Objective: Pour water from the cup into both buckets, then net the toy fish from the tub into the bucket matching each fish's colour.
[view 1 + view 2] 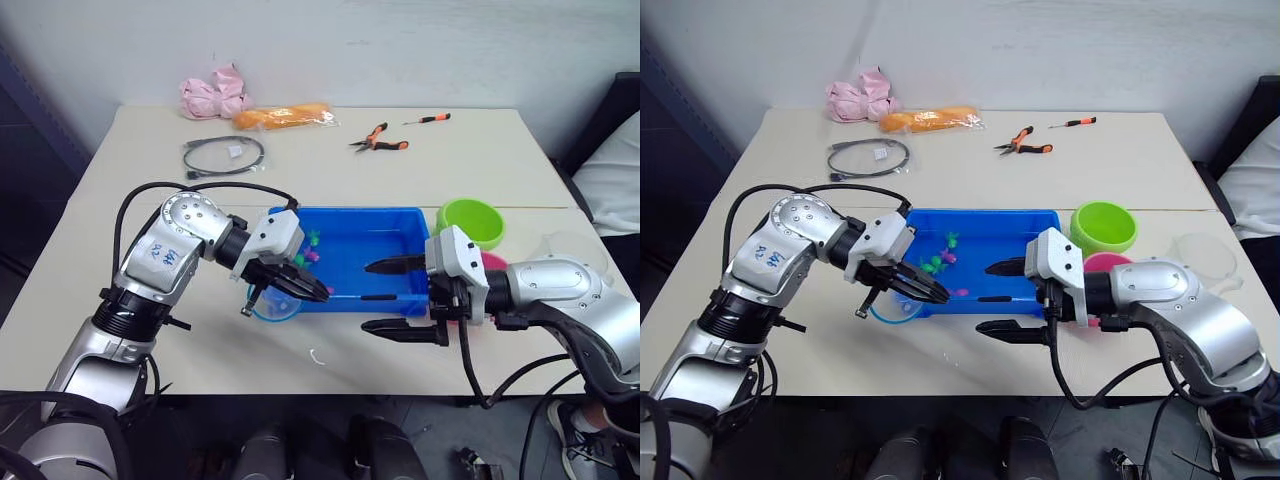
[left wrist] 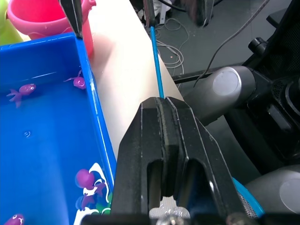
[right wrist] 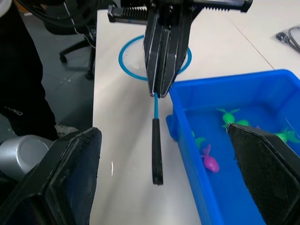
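1. A pale beige table point(image 1: 480, 170) stands against a plain light wall point(image 1: 400, 50).
2. Beside the table's near edge, grey floor point(image 2: 225, 42) carries loose cables point(image 2: 176, 47).

Tub point(image 1: 385, 225): bright blue. Toy fish point(image 3: 210, 162): magenta and green. Buckets: one lime green point(image 1: 471, 222), one pink point(image 2: 35, 18). Net point(image 3: 136, 58): blue rim, blue shaft, dark handle. My left gripper point(image 1: 312, 290) and right gripper point(image 1: 385, 297): black fingers. Bench point(image 1: 470, 160): cream.
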